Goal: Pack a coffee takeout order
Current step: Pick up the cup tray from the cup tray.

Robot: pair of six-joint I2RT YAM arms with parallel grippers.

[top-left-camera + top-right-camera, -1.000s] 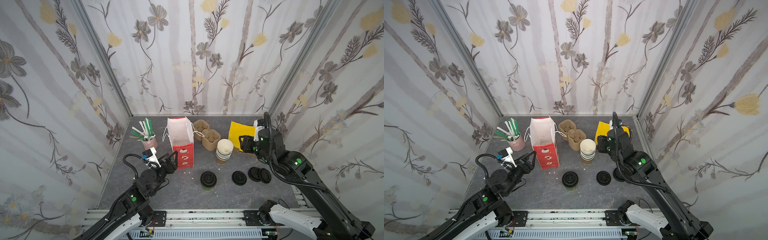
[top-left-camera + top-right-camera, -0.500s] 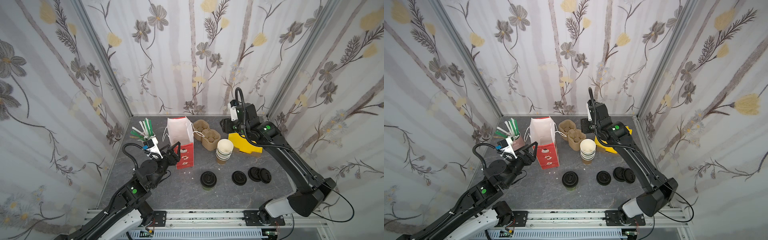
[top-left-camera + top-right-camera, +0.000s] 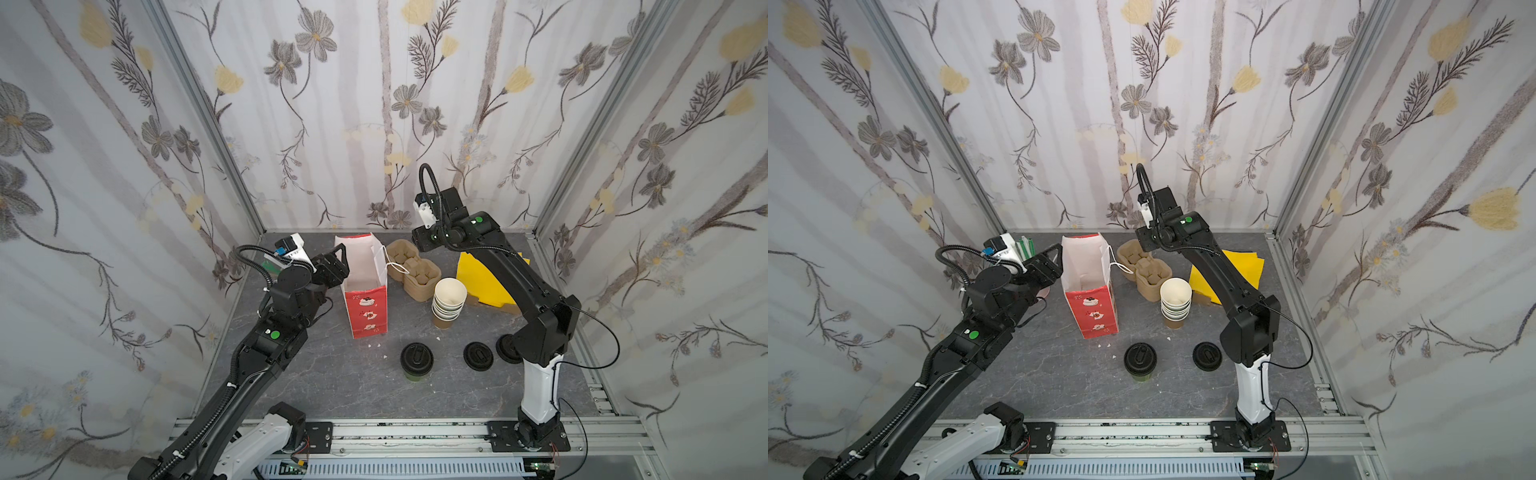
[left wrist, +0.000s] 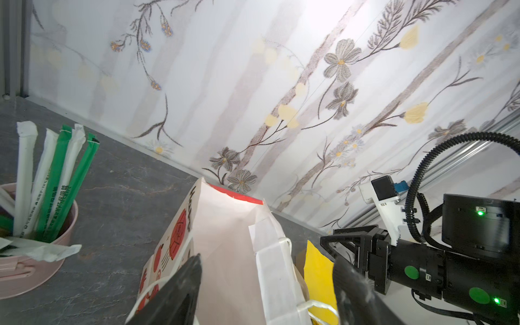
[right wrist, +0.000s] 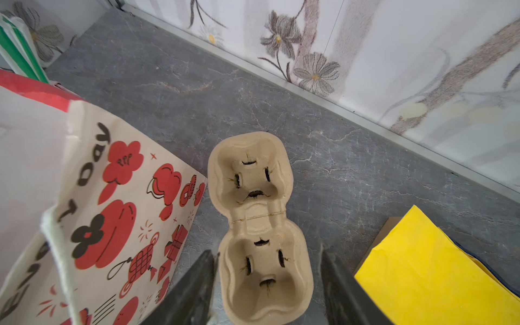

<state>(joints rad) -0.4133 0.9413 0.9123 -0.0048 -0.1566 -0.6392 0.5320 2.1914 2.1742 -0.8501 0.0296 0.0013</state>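
- Left wrist view: we find the left claw (image 4: pixel 266 260) released, its two fingers spread wide at the open mouth of the red-and-white paper bag (image 4: pixel 225 239), with nothing held between them.
- Right wrist view: we find the right claw (image 5: pixel 266 251) also released, one finger on each side of the near well of the moulded cup carrier (image 5: pixel 253 180). We cannot tell whether either finger touches the carrier.
- In both top views the green cup with its black lid (image 3: pixel 417 358) stands upright on the tabletop (image 3: pixel 332 386), in front of the bag and well apart from both claws.
- The yellow napkin (image 3: pixel 482 282) lies flat at the back right of the tabletop, partly hidden by the right arm.
- The green straws (image 4: pixel 76 180) stand with white ones in a pink tub (image 4: pixel 33 270) near the bag, on the left arm's side.
- A stack of lidless cups (image 3: pixel 449 295) stands between the carrier and the napkin.
- Loose black lids (image 3: pixel 478 355) lie flat to the right of the lidded cup.
- The bag stands upright just beside the carrier.
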